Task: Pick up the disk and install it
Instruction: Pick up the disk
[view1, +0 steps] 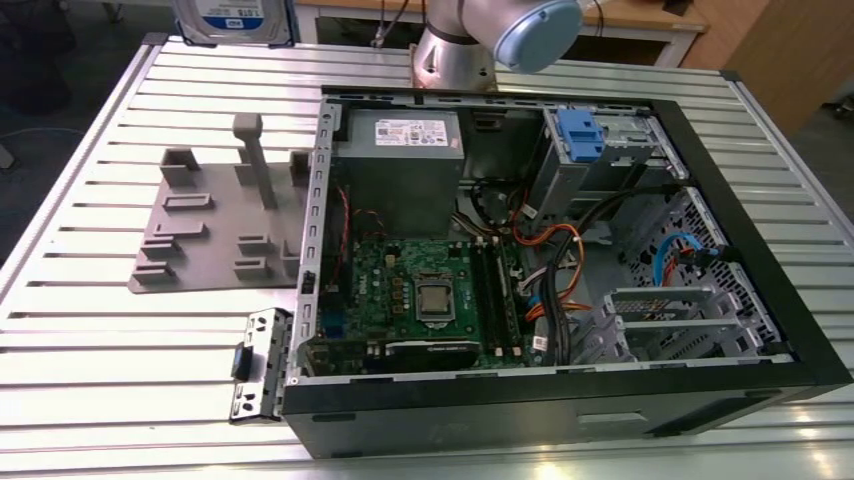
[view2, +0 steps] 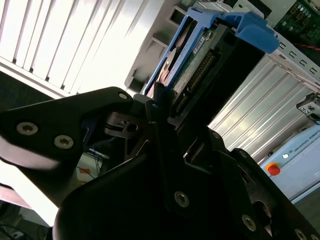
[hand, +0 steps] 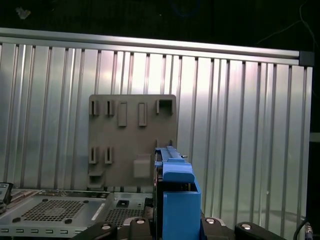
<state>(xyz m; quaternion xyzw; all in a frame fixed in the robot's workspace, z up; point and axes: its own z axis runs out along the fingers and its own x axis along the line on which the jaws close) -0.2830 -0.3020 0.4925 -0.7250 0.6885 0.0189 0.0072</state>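
Note:
The disk (view2: 192, 60) is a silver drive in a bright blue caddy, seen edge-on in both wrist views, with the caddy's blue tab (hand: 177, 192) nearest the first wrist camera. My gripper (view2: 165, 112) is shut on it, its black fingers (view2: 120, 122) pressing on the two flat sides. In the exterior view the disk (view1: 238, 20) hangs upright at the top edge, above the table's far corner on the exterior view's left, its white-and-blue label facing the camera. It is well clear of the open computer case (view1: 747, 250).
A grey holder plate (view1: 214, 235) with upright pegs lies on the slatted table (view1: 80, 330), beside the case on the exterior view's left. Inside the case are a grey power supply (view1: 398, 150), a green motherboard (view1: 414, 295), cables and a drive bay with a blue part (view1: 577, 130). A metal bracket (view1: 260, 365) lies near the front.

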